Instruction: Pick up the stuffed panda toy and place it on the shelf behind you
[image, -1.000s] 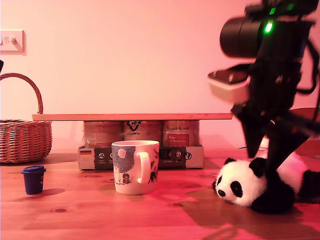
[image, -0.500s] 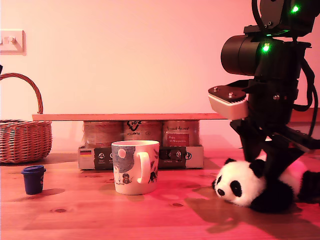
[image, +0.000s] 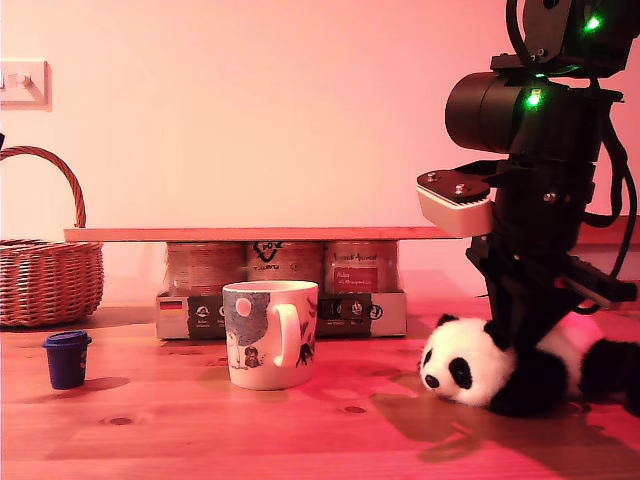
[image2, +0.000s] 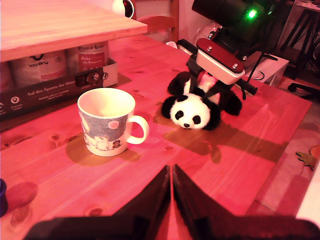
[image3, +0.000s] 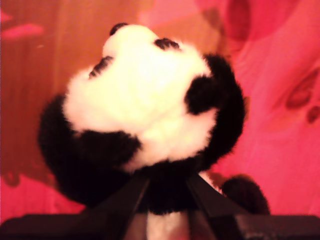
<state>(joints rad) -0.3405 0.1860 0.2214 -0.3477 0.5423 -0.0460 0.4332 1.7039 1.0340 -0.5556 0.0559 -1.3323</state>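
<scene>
The stuffed panda toy (image: 460, 365) lies on the wooden tabletop (image: 300, 430) at the exterior view's right, its head facing the camera. My second gripper (image: 520, 345) comes down onto it from above and is shut on its black neck and body; in the second wrist view the fingers (image3: 131, 197) pinch dark fur below the white head (image3: 145, 100). The first wrist view shows that arm over the panda (image2: 190, 112). My first gripper (image2: 171, 185) is shut and empty, hovering over the table short of the mug (image2: 106, 121). The shelf (image: 265, 233) is a light plank resting on jars.
A carton of jars (image: 280, 312) holds up the plank behind the mug (image: 268, 333). A wicker basket (image: 45, 280) and a small blue cup (image: 67, 358) stand at the exterior view's left. A small white round camera (image2: 123, 6) sits beyond the plank.
The second arm has steadied over the panda and its fingers have drawn in on it. The panda's head has shifted toward the exterior view's left and risen slightly.
</scene>
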